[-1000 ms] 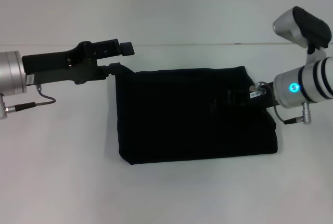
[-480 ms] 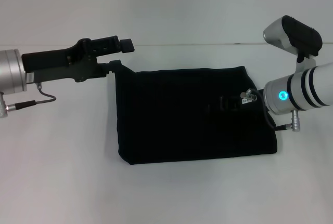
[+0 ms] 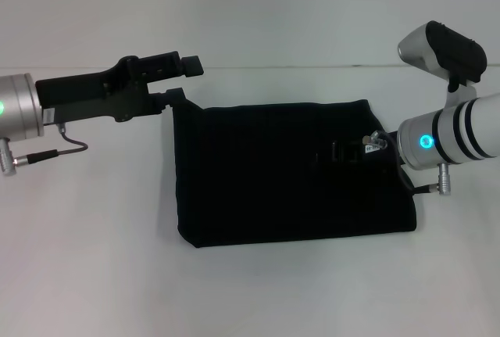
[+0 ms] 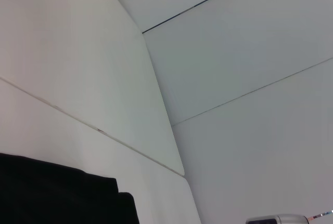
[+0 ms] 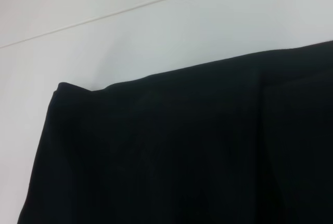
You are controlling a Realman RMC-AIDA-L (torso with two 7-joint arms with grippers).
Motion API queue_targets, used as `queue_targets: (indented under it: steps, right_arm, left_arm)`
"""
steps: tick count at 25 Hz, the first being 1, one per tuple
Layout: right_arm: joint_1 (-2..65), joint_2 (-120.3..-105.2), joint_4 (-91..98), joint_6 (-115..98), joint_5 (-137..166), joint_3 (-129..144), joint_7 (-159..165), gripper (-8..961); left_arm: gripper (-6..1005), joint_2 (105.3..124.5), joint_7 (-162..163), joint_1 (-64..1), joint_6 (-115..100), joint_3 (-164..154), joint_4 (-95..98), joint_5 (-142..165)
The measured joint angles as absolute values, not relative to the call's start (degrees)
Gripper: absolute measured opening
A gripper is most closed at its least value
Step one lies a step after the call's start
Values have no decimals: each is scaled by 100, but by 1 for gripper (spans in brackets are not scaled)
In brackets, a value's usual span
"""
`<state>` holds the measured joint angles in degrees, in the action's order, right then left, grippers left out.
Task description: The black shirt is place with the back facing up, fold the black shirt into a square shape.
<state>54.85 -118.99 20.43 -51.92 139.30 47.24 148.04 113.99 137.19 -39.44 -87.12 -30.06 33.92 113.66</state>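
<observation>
1. Black shirt [image 3: 289, 173] lying flat mid-worktop [image 3: 94, 259], already folded into a compact rectangle, wider than deep.
2. Left end effector [image 3: 181, 79] at the shirt's far left corner, fingers parted, held well clear above the fabric.
3. Right end effector [image 3: 336, 153] low over the shirt's right part, dark against dark cloth; open or closed: cannot tell.
4. Right wrist view filled mostly by black fabric, one corner visible.

Bright, even light; soft shadows; the black shirt [image 3: 289, 173] shows no detail.
</observation>
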Motion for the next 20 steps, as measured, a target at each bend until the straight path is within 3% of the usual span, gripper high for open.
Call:
queue_targets:
  steps: [3,8,20]
  right_arm:
    - [5479,-11902,2049,-5193,13922,4706,14743,371]
    - [5470,-11901,2053,-5195,13868,4711,14670,137]
    - [5409,-11848,2350,-5396,13782,4681,14694,36]
  left_arm:
    - [812,11400,13719,-3955,-8693,-3006,3392,11366]
    - [811,11400,13727,-3966,-8646,-3005,3392,11366]
    - [811,11378,13741,-3982,-8646,-2917,3393,11363]
